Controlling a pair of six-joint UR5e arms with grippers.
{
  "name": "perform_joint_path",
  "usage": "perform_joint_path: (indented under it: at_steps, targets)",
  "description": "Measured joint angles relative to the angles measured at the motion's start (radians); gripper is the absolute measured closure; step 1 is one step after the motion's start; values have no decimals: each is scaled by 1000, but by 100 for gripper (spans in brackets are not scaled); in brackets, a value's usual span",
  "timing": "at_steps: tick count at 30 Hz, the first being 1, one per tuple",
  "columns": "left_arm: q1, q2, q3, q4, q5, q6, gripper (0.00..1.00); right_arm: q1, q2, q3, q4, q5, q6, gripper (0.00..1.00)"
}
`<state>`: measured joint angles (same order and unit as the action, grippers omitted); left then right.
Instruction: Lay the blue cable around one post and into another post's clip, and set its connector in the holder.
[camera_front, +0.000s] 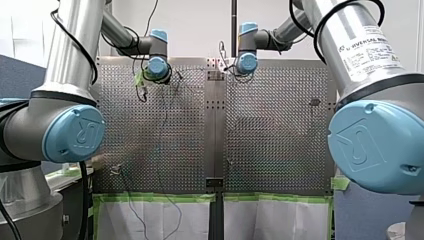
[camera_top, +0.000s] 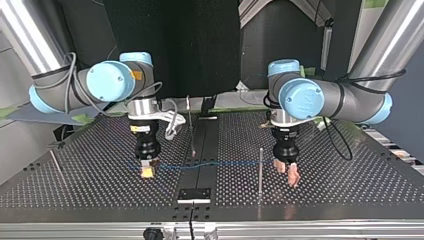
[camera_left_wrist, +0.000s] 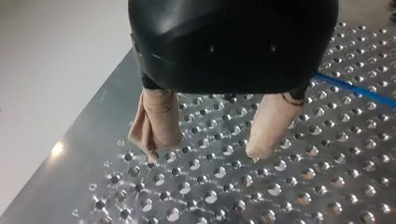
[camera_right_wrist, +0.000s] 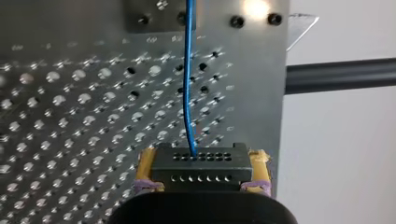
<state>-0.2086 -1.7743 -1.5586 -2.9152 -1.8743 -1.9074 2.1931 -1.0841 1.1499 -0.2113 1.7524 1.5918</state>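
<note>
My right gripper (camera_right_wrist: 202, 173): yellow-padded fingers (camera_right_wrist: 145, 169) closed on the black connector (camera_right_wrist: 201, 161). The blue cable (camera_right_wrist: 187, 93) runs from the connector across the tabletop (camera_right_wrist: 70, 116). My left gripper (camera_left_wrist: 204, 151): beige fingers (camera_left_wrist: 159, 116) spread apart, empty, tips low over the tabletop, with the cable passing just beside it.

front and top views face across the table (camera_top: 100, 165).

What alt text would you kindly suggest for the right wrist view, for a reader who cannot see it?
My right gripper, with yellow pads, is shut on a black connector. The blue cable runs from it straight ahead over the perforated table.
</note>
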Motion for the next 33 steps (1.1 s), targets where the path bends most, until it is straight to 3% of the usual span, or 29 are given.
perform_joint_path:
  at_steps: [10, 17, 21, 27, 33]
  targets:
    - [2, -1, -4, 5, -8, -5, 0, -16, 12, 84, -84, 2, 1, 100]
    - [2, -1, -4, 5, -7, -5, 0, -18, 55, 142, -142, 7, -8, 100]
    - [2, -1, -4, 5, -7, -5, 0, -19, 84, 172, -171, 25, -7, 100]
    - [2, -1, -4, 6, -6, -5, 0, -30, 114, 221, -221, 42, 16, 100]
    - [-3, -1, -4, 7, -5, -4, 0, -73, 120, 271, -270, 31, 50, 100]
